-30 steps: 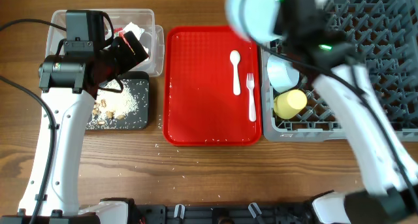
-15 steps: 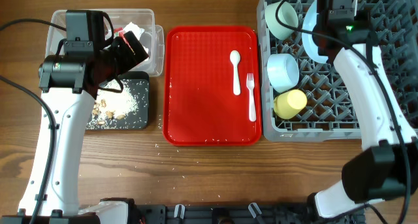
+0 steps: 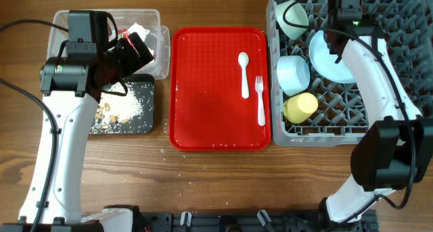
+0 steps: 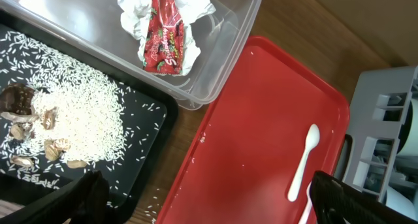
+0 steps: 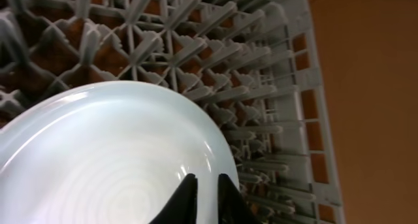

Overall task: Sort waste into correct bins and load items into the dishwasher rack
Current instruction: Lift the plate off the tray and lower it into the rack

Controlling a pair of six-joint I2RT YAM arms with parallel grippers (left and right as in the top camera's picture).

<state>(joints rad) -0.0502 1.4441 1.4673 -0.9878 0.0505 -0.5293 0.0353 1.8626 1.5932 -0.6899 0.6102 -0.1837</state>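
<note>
In the rack (image 3: 399, 90): two bowls (image 3: 293, 19) (image 3: 293, 73), one cup (image 3: 300, 107), one plate (image 3: 323, 59) being let go by right tool (image 5: 206, 194); left tool (image 4: 219, 198) released.

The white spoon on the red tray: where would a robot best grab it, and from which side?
Its handle just below the bowl, from straight above, with the fingers closing across the narrow width. The spoon lies flat on the tray, so probably only a top-down pinch will work. That stretch of handle also sits clear of the fork to its right.
</note>
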